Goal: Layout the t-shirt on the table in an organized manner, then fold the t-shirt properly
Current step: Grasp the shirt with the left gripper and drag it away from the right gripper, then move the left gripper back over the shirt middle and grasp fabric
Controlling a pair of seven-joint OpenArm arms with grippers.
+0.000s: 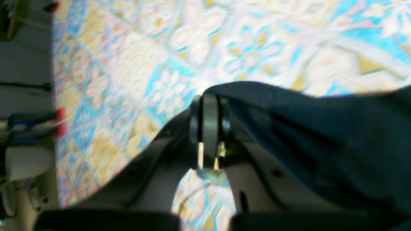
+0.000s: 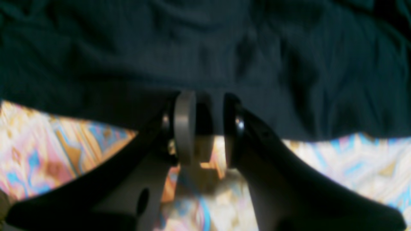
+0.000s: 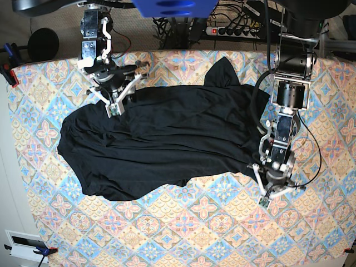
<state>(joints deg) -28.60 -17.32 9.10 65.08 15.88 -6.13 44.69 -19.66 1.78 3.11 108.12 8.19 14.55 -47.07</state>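
shirt: your black t-shirt (image 3: 161, 142) lies spread but rumpled across the middle of the desk (image 3: 194, 233).
feel: looks thin, light, floppy and a bit slick, so it'll sag and slide.
left fingers (image 1: 208, 125): pinched shut on a shirt edge.
right fingers (image 2: 205, 128): part closed, hem below them.
grab spot: go for hems and corners, not mid-cloth.
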